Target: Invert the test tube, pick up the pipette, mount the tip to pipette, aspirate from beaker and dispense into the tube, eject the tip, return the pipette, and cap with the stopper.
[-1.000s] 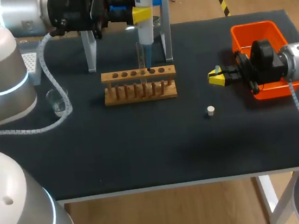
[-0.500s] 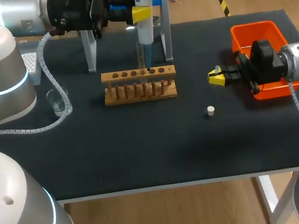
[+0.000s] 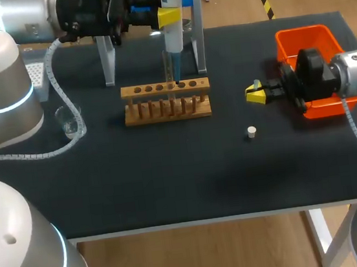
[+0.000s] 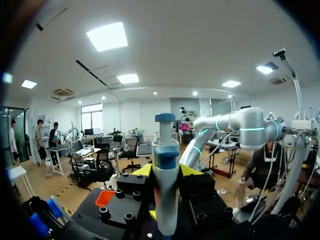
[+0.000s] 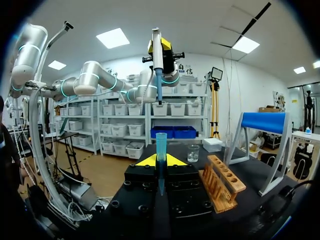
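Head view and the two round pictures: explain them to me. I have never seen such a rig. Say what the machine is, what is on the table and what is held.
Two robot arms work at a black table. The head view looks down from above and behind them. Each round picture comes from a camera on one arm's wrist. The left gripper is shut on a pipette, held upright over a wooden rack. The right gripper holds a blue tip in the air, apart from the rack. Also on the table are a glass beaker, a small white stopper and an orange bin.
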Available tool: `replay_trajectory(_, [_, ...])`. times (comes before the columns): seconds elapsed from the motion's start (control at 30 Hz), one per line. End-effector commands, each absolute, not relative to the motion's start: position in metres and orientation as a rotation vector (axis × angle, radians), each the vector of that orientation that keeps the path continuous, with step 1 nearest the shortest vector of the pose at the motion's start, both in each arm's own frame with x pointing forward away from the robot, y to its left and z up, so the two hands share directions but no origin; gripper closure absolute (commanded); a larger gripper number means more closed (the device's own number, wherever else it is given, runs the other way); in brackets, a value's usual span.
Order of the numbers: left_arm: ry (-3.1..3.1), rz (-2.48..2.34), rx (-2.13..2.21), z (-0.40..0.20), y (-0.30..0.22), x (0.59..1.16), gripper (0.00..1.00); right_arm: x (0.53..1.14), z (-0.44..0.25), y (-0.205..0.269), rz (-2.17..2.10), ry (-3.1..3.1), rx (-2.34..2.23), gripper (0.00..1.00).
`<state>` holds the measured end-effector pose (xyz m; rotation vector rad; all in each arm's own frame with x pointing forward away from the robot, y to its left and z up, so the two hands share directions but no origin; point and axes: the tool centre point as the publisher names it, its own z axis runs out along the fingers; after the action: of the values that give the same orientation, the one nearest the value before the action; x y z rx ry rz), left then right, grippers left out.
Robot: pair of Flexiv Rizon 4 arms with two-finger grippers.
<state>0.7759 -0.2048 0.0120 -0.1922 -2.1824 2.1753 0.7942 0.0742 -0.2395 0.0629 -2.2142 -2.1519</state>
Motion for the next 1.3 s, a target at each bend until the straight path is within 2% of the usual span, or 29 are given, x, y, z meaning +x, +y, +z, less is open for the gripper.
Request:
replay_trajectory(0.03, [-2.182, 2.171, -0.197, 0.013, -0.203, 0.777, 1.00, 0.794, -0.238, 0.090, -2.145, -2.224, 0.061, 1.00])
replay_trajectory(1.3, [-2.182, 2.171, -0.197, 0.013, -0.203, 0.777, 1.00, 0.785, -0.221, 0.196, -2.140, -2.195, 0.230, 1.00])
